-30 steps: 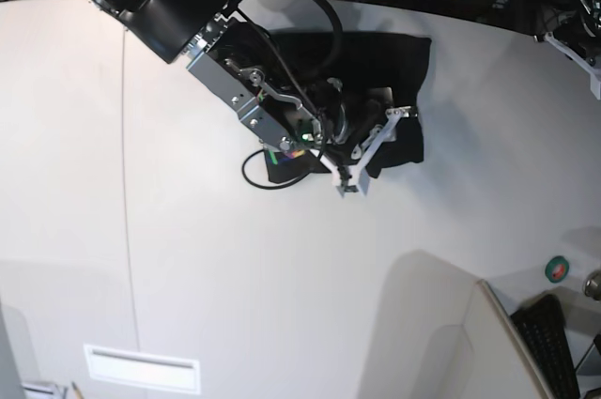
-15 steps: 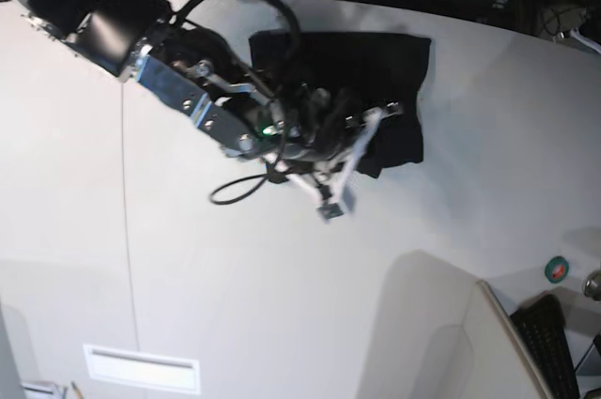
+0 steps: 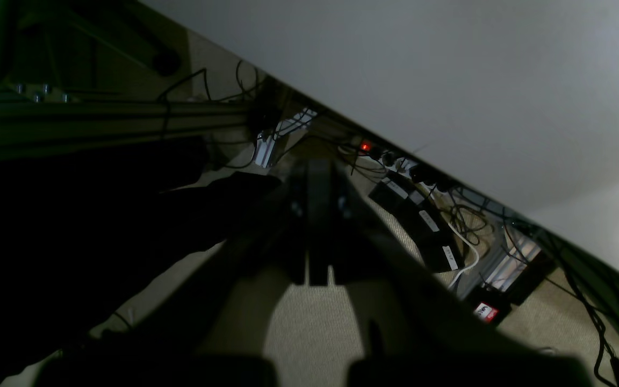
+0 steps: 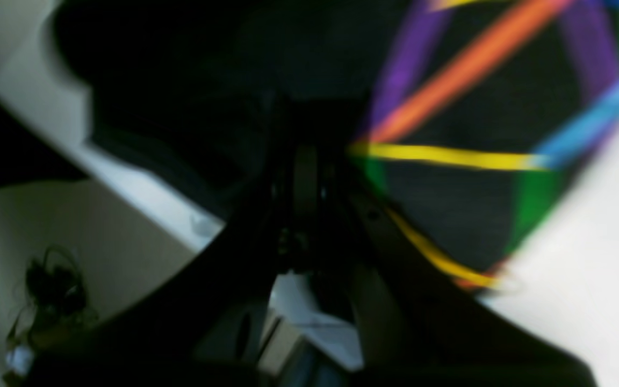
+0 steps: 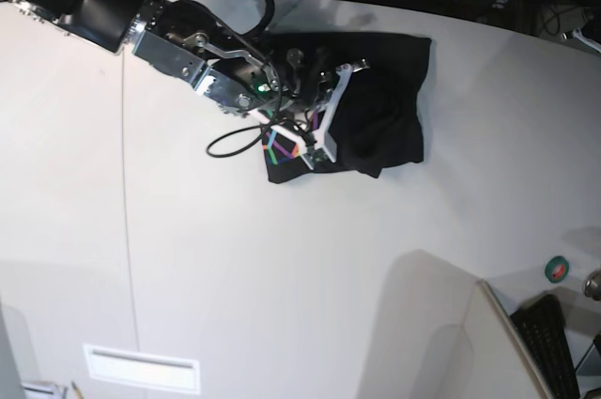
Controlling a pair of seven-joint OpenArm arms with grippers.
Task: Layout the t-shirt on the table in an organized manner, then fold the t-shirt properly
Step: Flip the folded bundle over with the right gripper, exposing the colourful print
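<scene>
the t-shirt is seen bunched in a dark heap on the far middle of the table, its long axis running roughly left to right, with a printed corner turned up at its near left end. the right tool is brought together above that printed corner, apparently clear of the cloth. the left tool is closed on nothing, off past the table's edge, so the right arm is judged the nearer.
</scene>
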